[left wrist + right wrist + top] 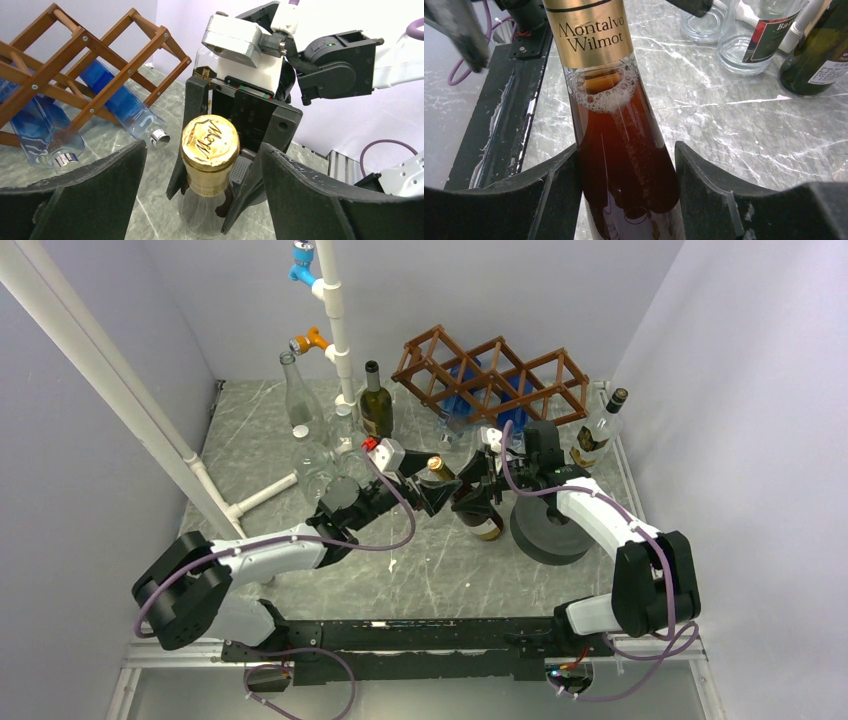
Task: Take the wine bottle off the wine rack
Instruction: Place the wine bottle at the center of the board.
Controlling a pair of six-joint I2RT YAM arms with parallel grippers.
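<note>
The wine bottle (478, 508) has a gold foil cap and amber liquid, and lies tilted over the table in front of the brown wooden wine rack (490, 375). My right gripper (482, 475) is shut on its body; in the right wrist view the fingers (559, 190) press both sides of the bottle (619, 140). My left gripper (432, 485) is open around the gold cap (210, 145), with wide gaps on both sides of it. The rack (75, 65) holds two blue bottles (120, 105).
A clear bottle (300, 405), a dark green bottle (376, 400) and glass jars stand at the back left by a white pipe frame (335, 320). Another bottle (600, 430) stands at the right wall. A grey round block (545, 530) sits under the right arm.
</note>
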